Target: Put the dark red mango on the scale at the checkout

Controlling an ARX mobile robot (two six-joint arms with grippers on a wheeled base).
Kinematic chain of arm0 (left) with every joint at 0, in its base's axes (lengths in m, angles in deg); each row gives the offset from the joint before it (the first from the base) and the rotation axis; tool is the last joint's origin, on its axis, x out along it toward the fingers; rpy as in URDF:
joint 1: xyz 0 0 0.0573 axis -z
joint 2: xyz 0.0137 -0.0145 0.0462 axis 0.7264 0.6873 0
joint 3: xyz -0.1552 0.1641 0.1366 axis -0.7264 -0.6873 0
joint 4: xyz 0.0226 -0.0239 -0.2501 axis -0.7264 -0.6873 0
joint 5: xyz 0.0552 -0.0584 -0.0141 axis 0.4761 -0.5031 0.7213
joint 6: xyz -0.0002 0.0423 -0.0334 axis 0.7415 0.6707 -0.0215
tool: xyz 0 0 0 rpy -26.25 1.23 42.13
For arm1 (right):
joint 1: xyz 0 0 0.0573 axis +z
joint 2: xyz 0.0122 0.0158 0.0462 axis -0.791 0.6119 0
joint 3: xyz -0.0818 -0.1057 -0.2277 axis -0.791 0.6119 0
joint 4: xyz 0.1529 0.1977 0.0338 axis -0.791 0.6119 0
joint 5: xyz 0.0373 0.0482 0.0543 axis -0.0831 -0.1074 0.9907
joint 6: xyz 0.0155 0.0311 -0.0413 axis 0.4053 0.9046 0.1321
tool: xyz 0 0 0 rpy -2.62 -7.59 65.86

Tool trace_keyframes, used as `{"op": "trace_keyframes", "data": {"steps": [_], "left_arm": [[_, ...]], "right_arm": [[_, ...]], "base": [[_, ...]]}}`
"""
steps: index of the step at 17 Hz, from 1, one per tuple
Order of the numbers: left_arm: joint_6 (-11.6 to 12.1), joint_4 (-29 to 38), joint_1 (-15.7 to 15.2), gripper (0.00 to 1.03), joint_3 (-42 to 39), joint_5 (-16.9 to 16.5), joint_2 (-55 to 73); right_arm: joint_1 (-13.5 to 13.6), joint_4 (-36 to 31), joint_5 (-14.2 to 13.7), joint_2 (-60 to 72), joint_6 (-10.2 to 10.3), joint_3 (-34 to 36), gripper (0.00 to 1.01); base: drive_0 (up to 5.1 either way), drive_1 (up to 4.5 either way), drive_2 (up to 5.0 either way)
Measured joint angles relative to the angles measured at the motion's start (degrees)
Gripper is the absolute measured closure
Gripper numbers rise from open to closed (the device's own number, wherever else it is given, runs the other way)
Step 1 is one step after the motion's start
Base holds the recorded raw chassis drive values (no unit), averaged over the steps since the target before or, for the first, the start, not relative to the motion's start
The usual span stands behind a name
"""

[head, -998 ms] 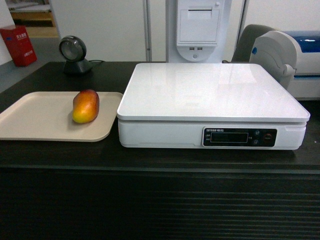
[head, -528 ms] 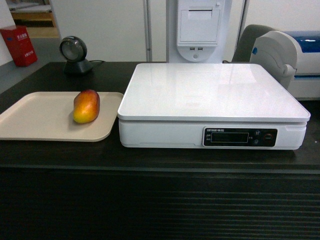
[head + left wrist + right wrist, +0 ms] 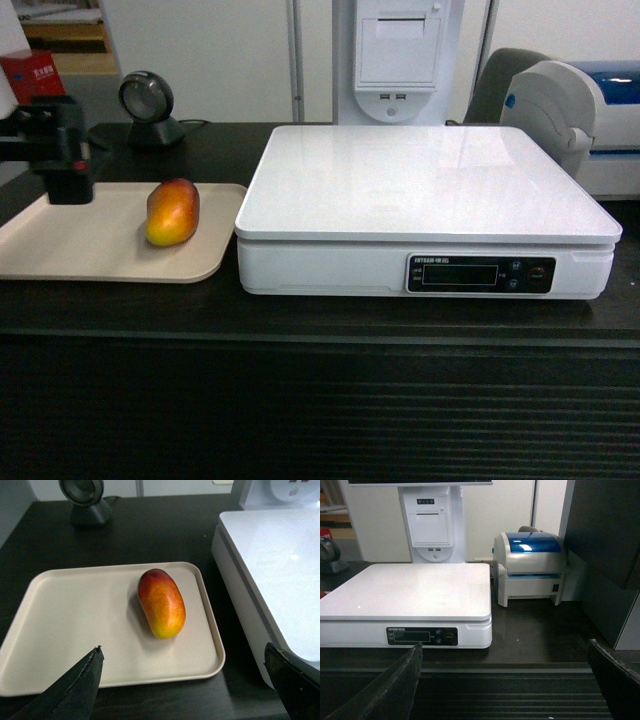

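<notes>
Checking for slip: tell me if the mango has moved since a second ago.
No. The mango lies at the same spot on the tray, near its right edge; only the left pincer has entered.

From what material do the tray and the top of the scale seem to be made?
The tray looks like matte beige plastic: an even, dull surface with a moulded raised rim and rounded corners. The scale top is glossy white, probably hard plastic or coated metal; it mirrors the ceiling lights, and the look alone leaves this open.
</notes>
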Motion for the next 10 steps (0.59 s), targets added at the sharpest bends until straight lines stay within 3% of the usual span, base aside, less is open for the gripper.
{"op": "trace_keyframes", "data": {"steps": [4, 10], "left_arm": [[-0.2, -7.8, 1.4, 0.05, 19.9, 0.0, 20.4], [-0.2, -18.3, 1.3, 0.05, 38.9, 0.3, 34.1]], "right_arm": [[0.0, 0.0, 0.0, 0.0, 0.0, 0.0, 0.03], [0.0, 0.0, 0.0, 0.0, 0.0, 0.0, 0.03]], "base": [[0.0, 0.00, 0.0], [0.0, 0.00, 0.0]]}}
